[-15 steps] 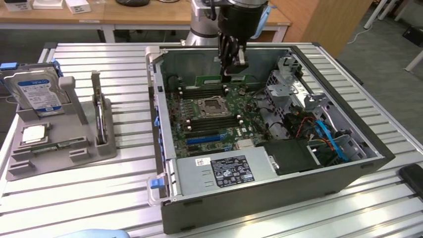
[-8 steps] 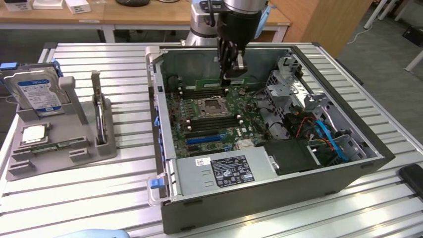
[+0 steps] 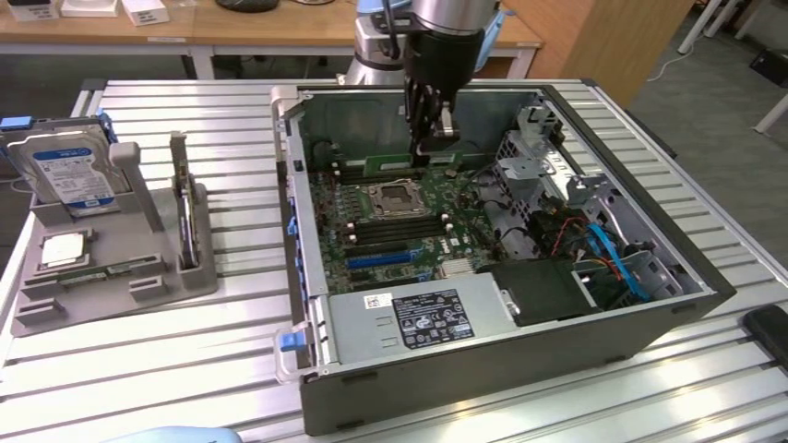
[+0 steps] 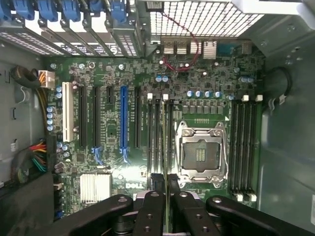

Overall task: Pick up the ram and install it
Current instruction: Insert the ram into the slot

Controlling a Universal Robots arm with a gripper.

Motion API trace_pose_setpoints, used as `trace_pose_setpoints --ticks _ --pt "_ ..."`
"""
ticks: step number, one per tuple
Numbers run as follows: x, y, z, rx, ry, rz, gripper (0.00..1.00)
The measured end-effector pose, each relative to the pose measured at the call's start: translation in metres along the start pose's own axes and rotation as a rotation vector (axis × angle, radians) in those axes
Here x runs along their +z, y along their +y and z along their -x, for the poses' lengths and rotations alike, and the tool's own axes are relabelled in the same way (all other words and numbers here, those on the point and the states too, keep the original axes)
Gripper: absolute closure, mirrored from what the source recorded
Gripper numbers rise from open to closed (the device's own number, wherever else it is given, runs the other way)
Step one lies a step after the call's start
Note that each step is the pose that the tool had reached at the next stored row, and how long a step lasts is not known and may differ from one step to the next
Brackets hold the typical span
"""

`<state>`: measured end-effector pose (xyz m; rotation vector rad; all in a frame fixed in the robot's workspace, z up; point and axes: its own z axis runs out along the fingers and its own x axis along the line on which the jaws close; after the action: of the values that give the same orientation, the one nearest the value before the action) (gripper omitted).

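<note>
memory slots [image 3: 384, 228]: being taken as the likely target, lying beside the processor socket [image 3: 397, 196].
ram [image 3: 397, 166]: being held level above the motherboard [image 3: 459, 242], inside the case [image 3: 518, 355].
claw [image 3: 434, 148]: narrow; the ram's upper edge is being pinched.
care: the stick is best being squared to one slot, upright, with the ends being pressed evenly.

The slatted metal desk [image 3: 185, 369] is carrying an open computer case [image 3: 493, 369], which is lying on its side. A grey holder stand [image 3: 50, 314] is sitting on the slats near the case, on the exterior view's left; a black object [image 3: 770, 332] is sitting on the case's other side.
</note>
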<state>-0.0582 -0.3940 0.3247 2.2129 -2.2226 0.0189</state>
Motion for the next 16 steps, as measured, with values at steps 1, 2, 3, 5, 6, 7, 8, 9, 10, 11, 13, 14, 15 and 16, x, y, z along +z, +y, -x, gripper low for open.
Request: trace_pose_setpoints --ticks 1,2,3,5,6,7,8,9,10,11,13,14,15,16 --pt "0.001 0.0 0.0002 0.0 0.0051 -0.0008 0.86" --pt "0.002 0.0 0.0003 0.0 0.0112 -0.0015 0.86" --pt "0.0025 0.0 0.0006 0.0 0.018 -0.0023 0.86" --pt "0.0026 0.0 0.0009 0.0 0.0326 -0.003 0.86" --pt "0.0026 0.0001 0.0009 0.0 0.0326 -0.003 0.86" --pt "0.0026 0.0001 0.0009 0.0 0.0326 -0.003 0.86" --pt "0.0026 0.0 0.0009 0.0 0.0327 -0.003 0.86" --pt "0.0026 0.0001 0.0009 0.0 0.0327 -0.003 0.86" --pt "0.0026 0.0001 0.0009 0.0 0.0326 -0.003 0.86" --pt "0.0026 0.0001 0.0009 0.0 0.0327 -0.003 0.86" --pt "0.0027 0.0001 0.0009 0.0 0.0327 -0.0029 0.86" --pt "0.0028 0.0001 0.0009 0.001 0.0327 -0.0029 0.86" --pt "0.0029 0.0001 0.0009 0.003 0.0327 -0.0029 0.86" --pt "0.003 0.0001 0.0009 0.004 0.0327 -0.0029 0.86"
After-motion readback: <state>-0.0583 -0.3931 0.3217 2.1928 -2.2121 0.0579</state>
